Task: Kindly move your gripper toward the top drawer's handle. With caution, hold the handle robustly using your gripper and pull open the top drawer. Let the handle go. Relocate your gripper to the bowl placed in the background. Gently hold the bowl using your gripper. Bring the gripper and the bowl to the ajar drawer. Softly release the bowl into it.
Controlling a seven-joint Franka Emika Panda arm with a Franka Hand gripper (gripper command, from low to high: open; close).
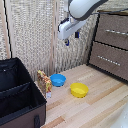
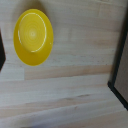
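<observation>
In the exterior view the dresser stands at the right, and its top drawer [image 1: 113,25] looks flush and closed. The pale bar handle [image 1: 117,32] runs across the drawer front. My gripper [image 1: 71,38] hangs high in the air to the left of the dresser, apart from the handle. Its blue-tipped fingers [image 1: 66,42] are spread and hold nothing. The blue bowl [image 1: 58,79] sits on the wooden floor below the gripper, near the curtain. The wrist view shows neither the gripper nor the blue bowl.
A yellow bowl [image 1: 79,90] [image 2: 33,36] lies to the right of the blue one. A black open box [image 1: 17,95] fills the exterior view's left, with a small patterned object [image 1: 45,82] beside it. The lower drawer [image 1: 109,64] looks closed. A dark edge [image 2: 120,65] borders the wrist view.
</observation>
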